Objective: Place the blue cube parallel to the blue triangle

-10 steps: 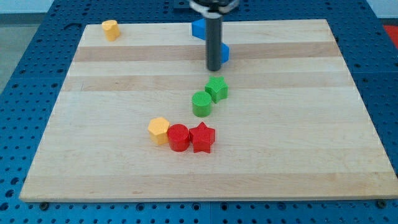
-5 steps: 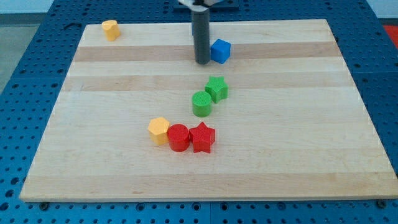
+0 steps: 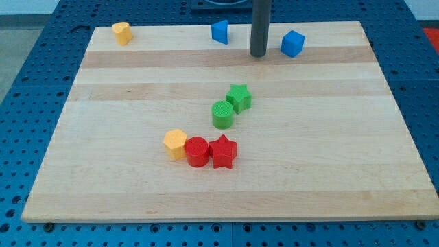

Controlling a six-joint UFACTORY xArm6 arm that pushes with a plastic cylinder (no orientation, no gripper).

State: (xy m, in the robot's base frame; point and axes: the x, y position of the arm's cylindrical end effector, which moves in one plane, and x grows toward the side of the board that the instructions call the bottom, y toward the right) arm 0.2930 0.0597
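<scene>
Seemingly, the job was close to finished at this moment. The blue cube [image 3: 292,43] sat near the view's top edge of the worktop [image 3: 343,158], toward the view's right, and the blue triangle [image 3: 219,31] sat along the same top strip, further to the view's left, with a clear gap between them. The two stood at roughly one level across the view, the cube a shade lower, which I judged near enough to a side-by-side line, though a small nudge toward the view's top might have trued it. My tip [image 3: 258,54] stood between the two blue pieces, just to the view's left of the cube and not touching it, as far as could be made out. The end effector was only a plain rod, with nothing to open or close and nothing in its hold. The rest lay well away from the work: a yellow block [image 3: 122,33] at the top left corner, a green star [image 3: 239,97] touching a green cylinder [image 3: 223,114] mid-board, and below them a second yellow block [image 3: 175,144], a red cylinder [image 3: 197,151] and a red star [image 3: 223,151] huddled in a row.
</scene>
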